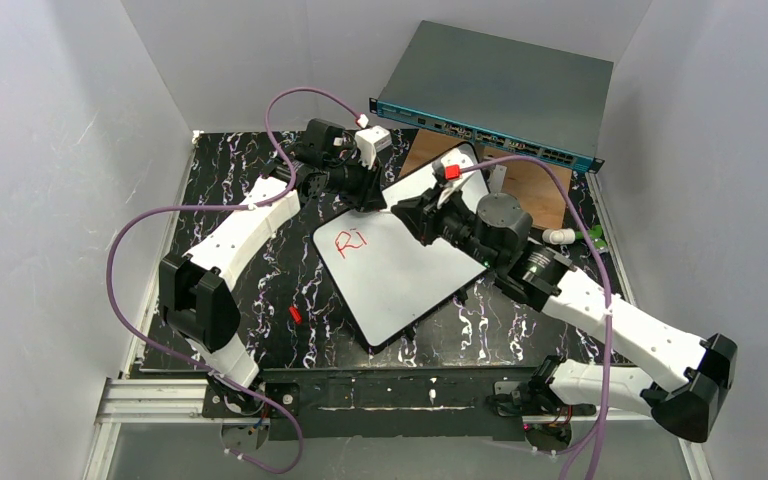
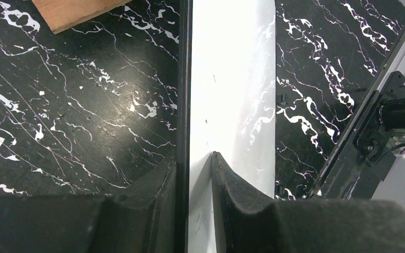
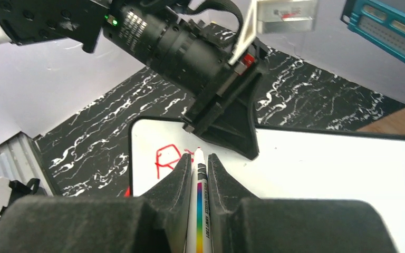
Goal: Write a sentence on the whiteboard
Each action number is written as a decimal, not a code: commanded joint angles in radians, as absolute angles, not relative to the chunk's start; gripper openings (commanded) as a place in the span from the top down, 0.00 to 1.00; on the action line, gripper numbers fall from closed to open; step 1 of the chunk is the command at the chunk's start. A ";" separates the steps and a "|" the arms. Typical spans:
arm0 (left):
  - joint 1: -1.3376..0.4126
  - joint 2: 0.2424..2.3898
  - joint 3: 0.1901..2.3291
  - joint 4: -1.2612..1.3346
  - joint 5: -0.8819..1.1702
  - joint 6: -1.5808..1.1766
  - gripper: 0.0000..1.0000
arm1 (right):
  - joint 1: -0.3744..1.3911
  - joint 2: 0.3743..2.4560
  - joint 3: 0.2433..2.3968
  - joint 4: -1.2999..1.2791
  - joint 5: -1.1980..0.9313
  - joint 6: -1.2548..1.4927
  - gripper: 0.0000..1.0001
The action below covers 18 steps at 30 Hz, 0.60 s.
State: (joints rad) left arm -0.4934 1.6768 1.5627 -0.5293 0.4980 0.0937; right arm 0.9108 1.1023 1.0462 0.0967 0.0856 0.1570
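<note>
The whiteboard (image 1: 405, 280) lies tilted on the black marbled table. Red letters "Ri" (image 1: 350, 242) are written near its upper left corner; they also show in the right wrist view (image 3: 167, 161). My left gripper (image 1: 372, 200) is shut on the whiteboard's far edge, with one finger on each face of the board (image 2: 232, 89). My right gripper (image 1: 412, 218) is shut on a white marker (image 3: 198, 200) with a rainbow stripe. The marker's red tip (image 3: 198, 150) is in the air, clear of the board, just right of the letters, beside the left gripper (image 3: 227, 126).
A grey metal box with a teal front (image 1: 490, 95) stands at the back. A wooden board (image 1: 525, 190) lies under it, behind the whiteboard. A small red cap (image 1: 295, 314) lies on the table left of the whiteboard. Grey walls enclose the table on three sides.
</note>
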 commanded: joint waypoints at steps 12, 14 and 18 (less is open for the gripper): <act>-0.522 1.660 1.531 -0.599 0.409 0.094 1.00 | 0.910 1.017 0.932 0.094 0.133 0.156 0.99; -0.522 1.671 1.528 -0.598 0.424 0.096 1.00 | 0.909 1.037 0.903 0.145 0.101 0.133 0.99; -0.522 1.660 1.526 -0.600 0.441 0.095 1.00 | 0.908 1.076 0.880 0.233 0.033 0.138 0.99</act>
